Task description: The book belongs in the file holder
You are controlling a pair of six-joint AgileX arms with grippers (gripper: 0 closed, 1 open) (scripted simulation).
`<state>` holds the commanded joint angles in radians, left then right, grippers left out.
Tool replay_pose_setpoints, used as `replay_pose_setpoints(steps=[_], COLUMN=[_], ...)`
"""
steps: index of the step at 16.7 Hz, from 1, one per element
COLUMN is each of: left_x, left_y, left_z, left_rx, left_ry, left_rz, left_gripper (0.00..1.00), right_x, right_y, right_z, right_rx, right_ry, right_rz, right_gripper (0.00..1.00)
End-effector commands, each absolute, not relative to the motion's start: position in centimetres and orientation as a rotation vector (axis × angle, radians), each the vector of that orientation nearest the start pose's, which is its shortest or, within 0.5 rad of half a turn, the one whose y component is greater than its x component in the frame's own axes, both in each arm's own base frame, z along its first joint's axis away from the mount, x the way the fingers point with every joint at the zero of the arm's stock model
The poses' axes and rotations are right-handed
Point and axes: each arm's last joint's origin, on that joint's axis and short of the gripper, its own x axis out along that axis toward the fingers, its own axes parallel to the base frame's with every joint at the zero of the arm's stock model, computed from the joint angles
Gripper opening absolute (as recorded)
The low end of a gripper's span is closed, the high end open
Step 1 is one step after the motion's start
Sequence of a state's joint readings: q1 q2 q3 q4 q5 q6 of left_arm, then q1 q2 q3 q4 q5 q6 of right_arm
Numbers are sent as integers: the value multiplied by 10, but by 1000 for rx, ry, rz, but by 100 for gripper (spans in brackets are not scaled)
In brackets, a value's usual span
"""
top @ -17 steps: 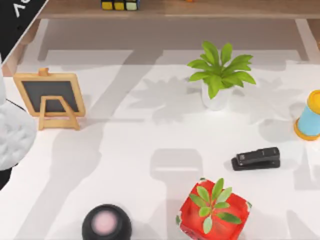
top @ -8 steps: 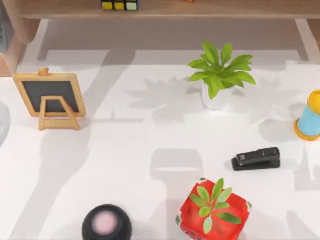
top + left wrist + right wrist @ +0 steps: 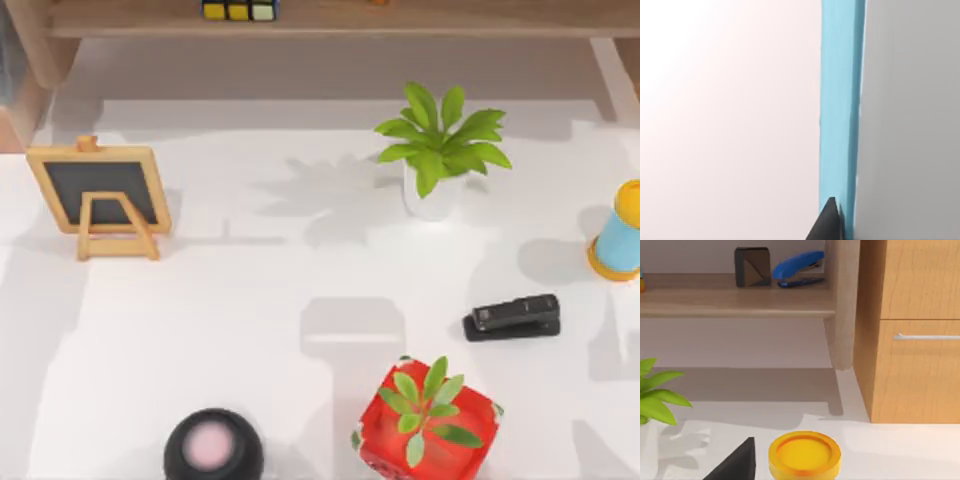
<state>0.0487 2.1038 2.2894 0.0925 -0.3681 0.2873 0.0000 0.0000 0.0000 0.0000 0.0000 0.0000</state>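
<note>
Shadow over the table's (image 3: 250, 330) left side is shrinking since a second ago. The left gripper (image 3: 828, 222) is hanging against a blue panel (image 3: 840, 100), and the right gripper (image 3: 735, 465) is idling beside a yellow spool (image 3: 804, 455). I cannot tell either one's grip, nor the book's place or look.

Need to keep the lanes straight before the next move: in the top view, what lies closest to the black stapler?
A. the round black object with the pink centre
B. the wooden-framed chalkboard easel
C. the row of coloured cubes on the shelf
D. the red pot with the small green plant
D: the black stapler lies just up and to the right of the red pot with the small green plant, nearer than the other three.
</note>
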Motion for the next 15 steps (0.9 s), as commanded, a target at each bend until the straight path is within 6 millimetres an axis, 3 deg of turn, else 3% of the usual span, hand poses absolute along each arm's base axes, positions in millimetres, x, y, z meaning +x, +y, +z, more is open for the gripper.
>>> replay_pose_setpoints(steps=[4,8,11,15], left_x=[477,433,389,339], left_y=[163,251,284,289], left_z=[376,285,231,185], left_rx=[525,820,1013,1229], left_ry=[21,306,476,582], left_rz=[570,533,432,250], left_gripper=[0,0,0,0], right_x=[106,106,106,106], right_y=[-1,-1,-1,-1], right_z=[160,160,160,160], right_rx=[0,0,0,0], right_ry=[0,0,0,0], right_rz=[0,0,0,0], right_gripper=[100,100,100,100])
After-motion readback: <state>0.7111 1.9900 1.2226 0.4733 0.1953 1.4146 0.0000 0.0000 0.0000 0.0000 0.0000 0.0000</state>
